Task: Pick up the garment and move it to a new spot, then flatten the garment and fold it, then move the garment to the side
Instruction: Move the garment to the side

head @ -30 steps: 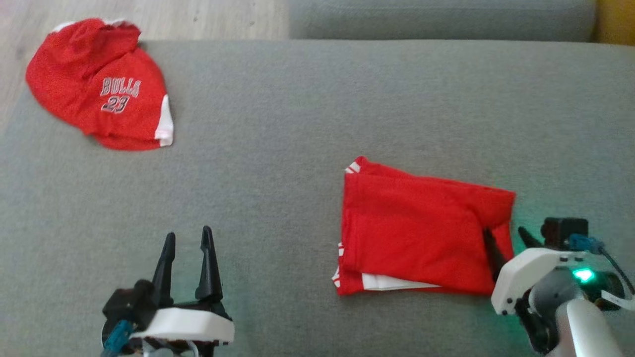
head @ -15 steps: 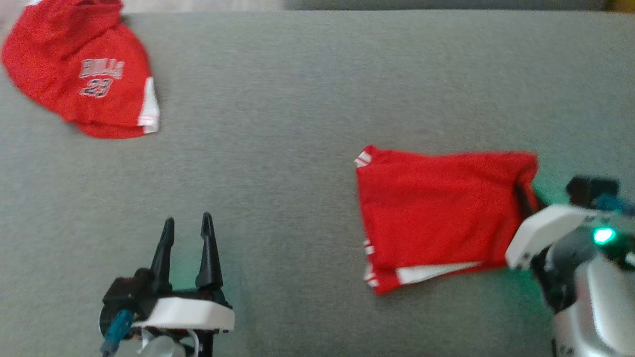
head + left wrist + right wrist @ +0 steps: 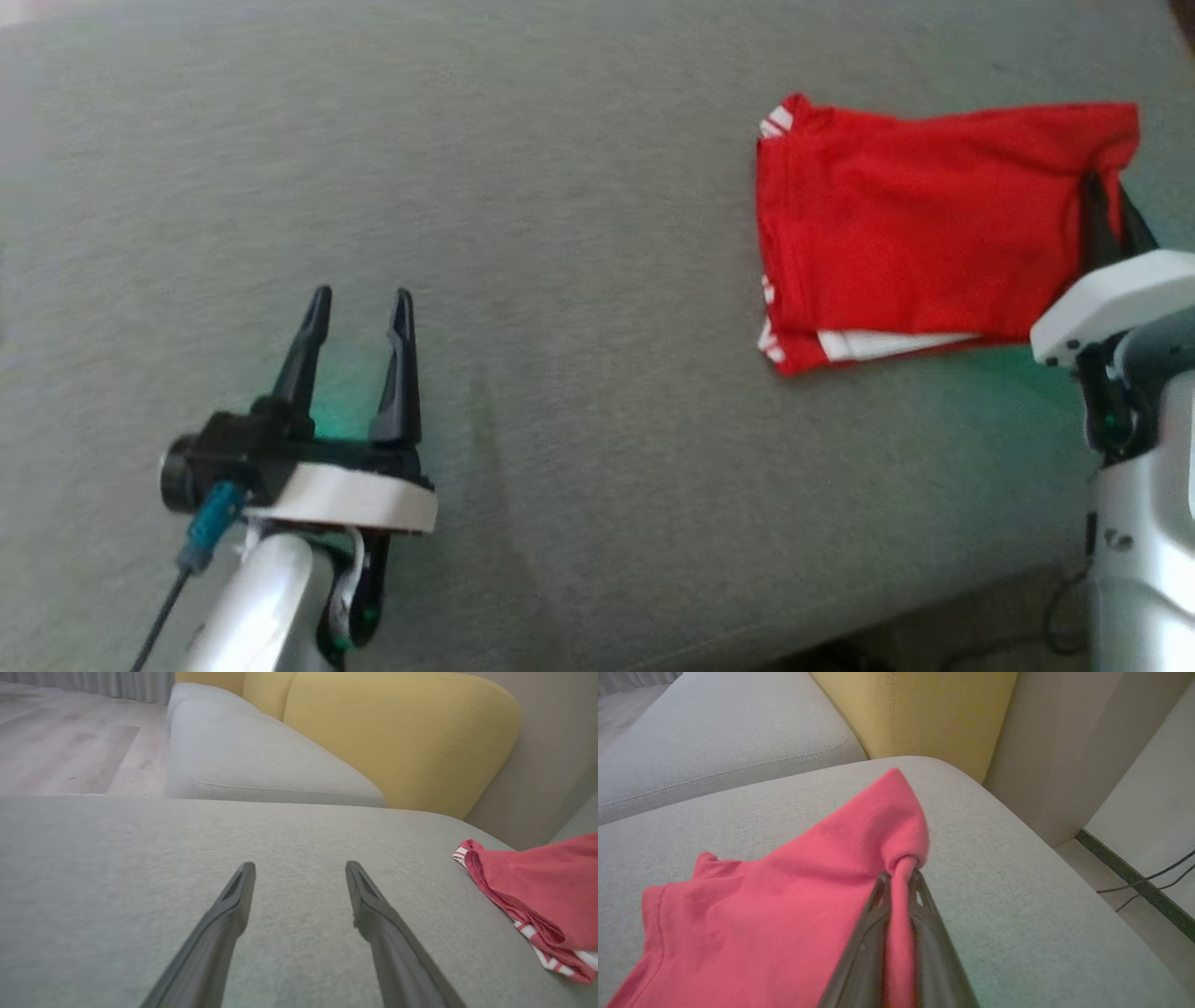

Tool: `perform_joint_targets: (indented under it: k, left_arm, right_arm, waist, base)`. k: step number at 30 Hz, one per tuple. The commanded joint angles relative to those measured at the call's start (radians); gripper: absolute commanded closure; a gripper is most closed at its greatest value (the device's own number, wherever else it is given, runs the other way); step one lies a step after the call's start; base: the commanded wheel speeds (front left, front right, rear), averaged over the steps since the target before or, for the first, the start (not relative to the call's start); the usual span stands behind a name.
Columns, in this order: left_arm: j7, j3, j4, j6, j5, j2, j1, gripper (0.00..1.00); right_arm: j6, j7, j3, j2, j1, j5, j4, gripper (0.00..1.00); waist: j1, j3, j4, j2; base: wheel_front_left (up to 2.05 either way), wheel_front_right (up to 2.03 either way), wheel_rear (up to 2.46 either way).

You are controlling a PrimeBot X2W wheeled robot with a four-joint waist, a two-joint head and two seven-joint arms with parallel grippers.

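right end effector (image 3: 900,879) still clamps the red garment (image 3: 915,224); left end effector (image 3: 362,297) stays spread, empty.

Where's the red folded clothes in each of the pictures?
Head view: the red garment lies at the upper right, on the grey cushion.
Left wrist view: the red garment is at the right edge, striped hem showing.
Right wrist view: the red garment spreads from lower left to centre, pinched by the right gripper.
Shared landmark: the grey cushion beneath it.
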Motion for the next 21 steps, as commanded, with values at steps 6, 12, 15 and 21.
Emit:
perform_joint_targets:
  k: [6, 12, 15, 21]
  left_arm:
    - [0.033, 0.021, -0.067, 0.012, 0.025, 0.042, -0.055, 0.00]
    - [0.041, 0.028, -0.098, 0.024, 0.026, 0.053, -0.060, 0.00]
    - [0.040, 0.037, -0.116, 0.033, 0.025, 0.059, -0.059, 0.00]
    - [0.031, 0.043, -0.140, 0.044, 0.020, 0.056, -0.061, 0.00]
  right_arm:
    - [0.007, -0.068, 0.025, 0.015, -0.090, 0.011, 0.038, 1.00]
    - [0.007, -0.097, 0.046, 0.010, -0.191, -0.010, 0.097, 1.00]
    - [0.007, -0.089, 0.051, -0.006, -0.273, -0.023, 0.127, 1.00]
    - [0.007, -0.057, -0.005, -0.088, -0.410, -0.042, 0.206, 1.00]
  waist:
    - [-0.0002, 0.117, -0.165, 0.0000]
    - [-0.0002, 0.130, -0.123, 0.0000]
    - [-0.0002, 0.141, -0.089, 0.0000]
    - [-0.0002, 0.163, -0.007, 0.0000]
  base:
    - [0.00, 0.00, 0.00]
    - [0.00, 0.00, 0.00]
    - [0.00, 0.00, 0.00]
    - [0.00, 0.00, 0.00]
